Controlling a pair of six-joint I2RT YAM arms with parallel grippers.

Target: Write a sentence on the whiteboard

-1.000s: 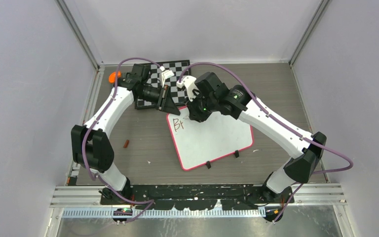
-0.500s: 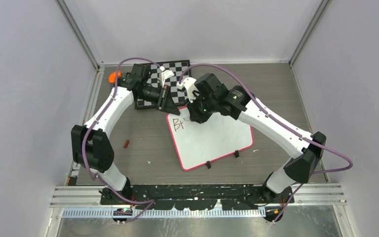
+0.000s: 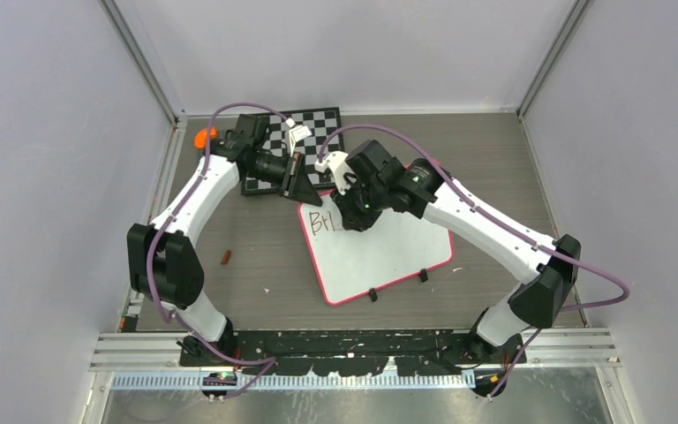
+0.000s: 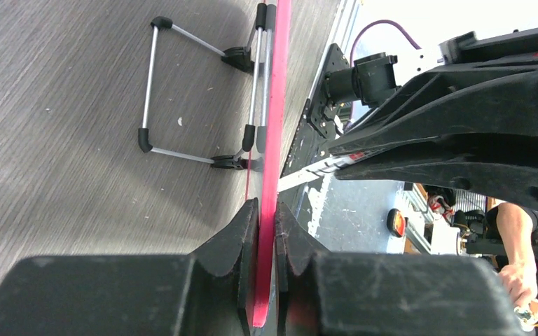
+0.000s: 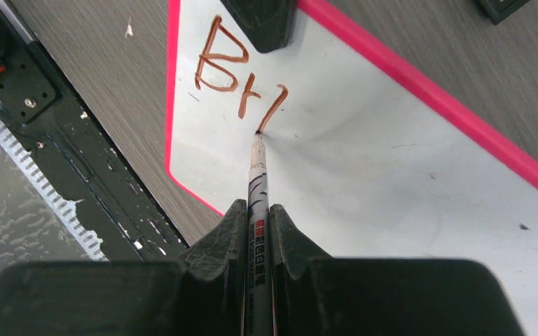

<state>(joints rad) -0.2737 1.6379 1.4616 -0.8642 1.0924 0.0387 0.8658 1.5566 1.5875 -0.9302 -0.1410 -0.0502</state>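
Whiteboard (image 3: 380, 252): one flat white rectangular board with rounded corners and a thin pink-red rim. It lies askew near the middle of the grey wood-grain tabletop (image 3: 494, 159), its far edge just in front of one black-and-white checkered board (image 3: 313, 124). Two small black clip feet (image 3: 372, 294) sit on its near edge; the left wrist view shows a thin wire stand (image 4: 147, 77) with black ends joined to that rim.

Sentence (image 5: 231, 77): reddish-brown marker writing at the board's far left corner. Three marks are legible: a "B", an "r" and one slanted stroke.

Left jaws: closed narrowly on the whiteboard's pink rim at the far left corner, the board seen edge-on between them.

Right jaws: closed narrowly on one white marker (image 5: 258, 189), which points away from the wrist. Its tip touches the board at the lower end of the slanted stroke.

Other items: one small orange object (image 3: 203, 138) at the far left of the tabletop, and one small brown object (image 3: 225, 258) left of the whiteboard, well apart from it.
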